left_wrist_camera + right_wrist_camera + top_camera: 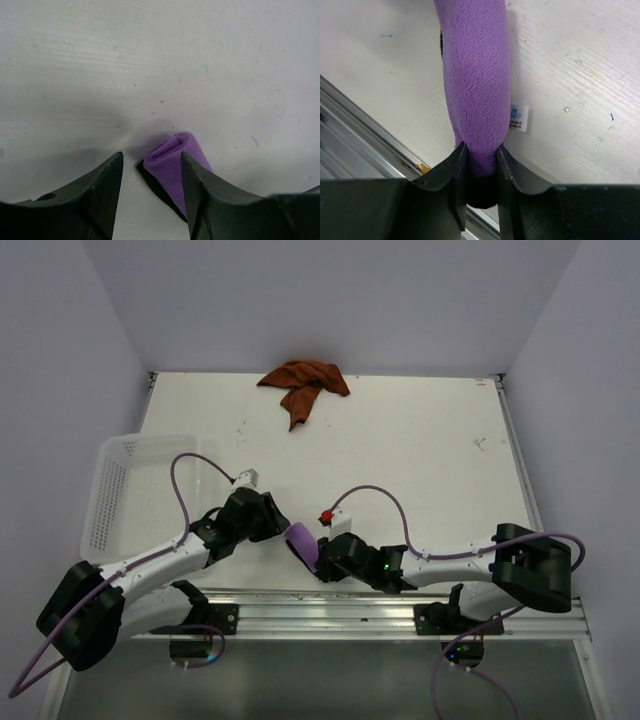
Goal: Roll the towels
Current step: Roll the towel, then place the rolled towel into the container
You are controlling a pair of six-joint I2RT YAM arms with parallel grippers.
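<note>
Near edge of table [420, 450]: purple towel [303, 543], rolled, one end clamped in right gripper [481, 149], its tip hidden between the fingers. Left gripper [151, 159] jaws apart; one finger covers part of the roll's other end. Orange towel [303, 383] crumpled at far edge.

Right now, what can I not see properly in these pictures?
Right wrist view: the purple towel ends hidden inside the right pincer; its label print is too small.
Left wrist view: the left pincer covers part of the towel.
Top view: the right pincer covers one end of it.

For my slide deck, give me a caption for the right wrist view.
Rolled purple towel pinched at one end between the right jaws, against the white table.
</note>
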